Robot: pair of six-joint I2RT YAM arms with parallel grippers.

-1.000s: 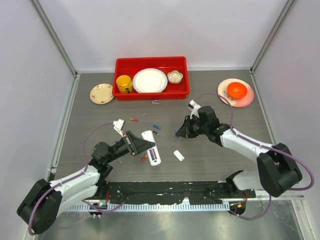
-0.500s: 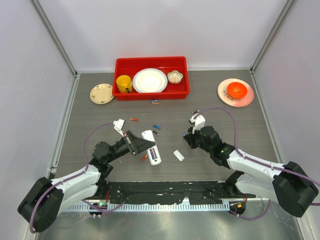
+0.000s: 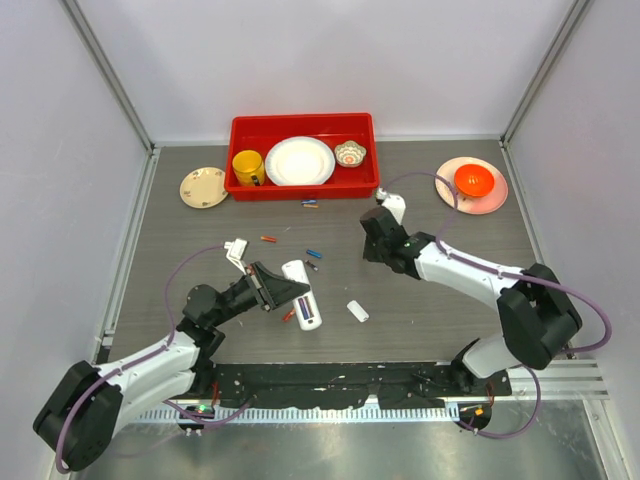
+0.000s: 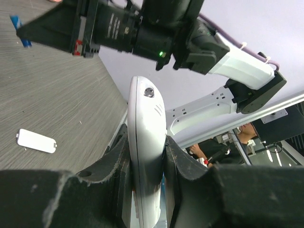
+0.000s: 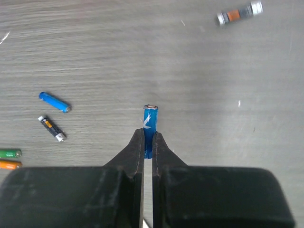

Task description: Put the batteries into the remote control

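The white remote control (image 3: 298, 282) (image 4: 145, 114) is clamped edge-on in my left gripper (image 3: 284, 289) (image 4: 145, 144), which is shut on it well above the table at the middle left; its dark recess faces up. My right gripper (image 3: 369, 243) (image 5: 147, 138) is shut on a blue battery (image 5: 150, 119) that stands up out of the fingertips, over bare table to the right of the remote. Loose batteries lie around: a blue one (image 5: 54, 102) (image 3: 313, 253), a dark one (image 5: 51, 128), a green one (image 5: 9, 153), an orange one (image 5: 8, 165) and a red one (image 3: 289, 314) beside the remote.
A small flat white cover (image 3: 357, 311) (image 4: 36, 141) lies right of the remote. At the back stands a red tray (image 3: 304, 187) with a yellow mug (image 3: 247, 166), a white plate (image 3: 299, 160) and a small bowl (image 3: 350, 153). A patterned saucer (image 3: 204, 187) and a pink plate (image 3: 495, 197) flank it.
My right arm swung toward the near edge, then back away to the table's middle, still shut on the blue battery. The left arm and the remote have not moved.
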